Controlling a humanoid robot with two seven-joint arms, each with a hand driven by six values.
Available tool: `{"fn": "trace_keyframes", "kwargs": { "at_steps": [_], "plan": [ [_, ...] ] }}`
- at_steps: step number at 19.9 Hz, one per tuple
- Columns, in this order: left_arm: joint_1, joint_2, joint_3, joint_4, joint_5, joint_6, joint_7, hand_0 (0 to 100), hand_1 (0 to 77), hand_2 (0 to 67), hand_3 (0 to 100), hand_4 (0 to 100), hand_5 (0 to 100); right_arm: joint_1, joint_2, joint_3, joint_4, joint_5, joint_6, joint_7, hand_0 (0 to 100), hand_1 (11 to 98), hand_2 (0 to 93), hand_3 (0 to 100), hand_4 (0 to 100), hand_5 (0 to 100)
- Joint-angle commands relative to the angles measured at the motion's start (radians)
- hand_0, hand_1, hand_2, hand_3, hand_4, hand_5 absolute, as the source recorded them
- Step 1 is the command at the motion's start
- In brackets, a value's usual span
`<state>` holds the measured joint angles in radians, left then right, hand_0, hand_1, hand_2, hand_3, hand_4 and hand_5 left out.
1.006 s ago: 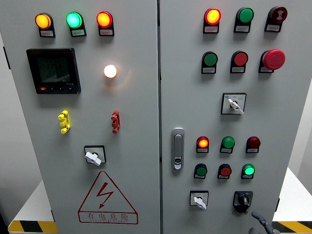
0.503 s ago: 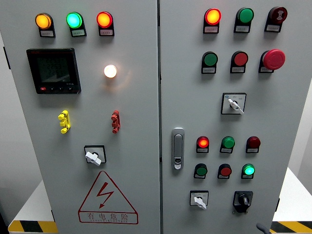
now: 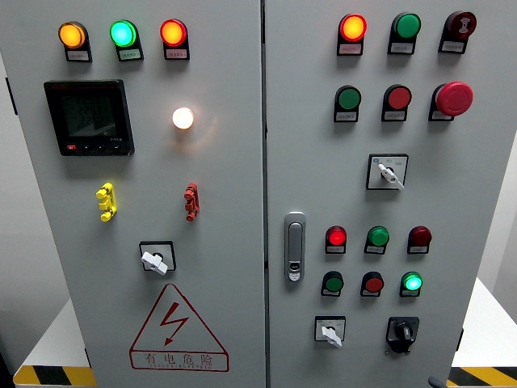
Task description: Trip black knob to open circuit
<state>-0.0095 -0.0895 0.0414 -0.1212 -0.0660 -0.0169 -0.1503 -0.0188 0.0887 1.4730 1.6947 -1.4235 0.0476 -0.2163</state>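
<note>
Black knob: small round black plastic knob [image 3: 402, 331], low on the grey metal door [image 3: 477, 194].
Right hand: only a grey tip [image 3: 436, 381] shows, below and right of it.
Fingers: cannot tell.

Head camera faces the cabinet [image 3: 266, 162] squarely, seemingly close (only one view).

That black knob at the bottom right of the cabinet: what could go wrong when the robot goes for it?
The black knob sits close beside a white selector switch, with small buttons just above, so a finger might bump the wrong control. Neither hand is clearly in view, so any reach starts from outside the camera's sight.
</note>
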Motion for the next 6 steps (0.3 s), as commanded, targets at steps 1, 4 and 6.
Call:
{"fn": "trace_keyframes", "kwargs": {
  "at_steps": [1,4,6],
  "plan": [
    [0.0,-0.001,0.0,0.0,0.0,0.0,0.0,0,3.3,12.9,21,7,2,-0.006,0.0003,0.009,-0.001,0.0,0.0,0.0,89,52.0,11.6,18,15,33],
    [0.0,0.001,0.0,0.0,0.0,0.0,0.0,0,3.2,12.9,21,7,2,-0.023,-0.0028,0.026,-0.001,-0.002,0.0,0.017,90,51.8,12.0,18,15,33],
    [0.0,0.001,0.0,0.0,0.0,0.0,0.0,0,3.2,12.9,21,7,2,-0.033,-0.0089,0.033,-0.001,0.0,0.0,0.025,91,51.6,12.1,18,15,33]
  ]
}}
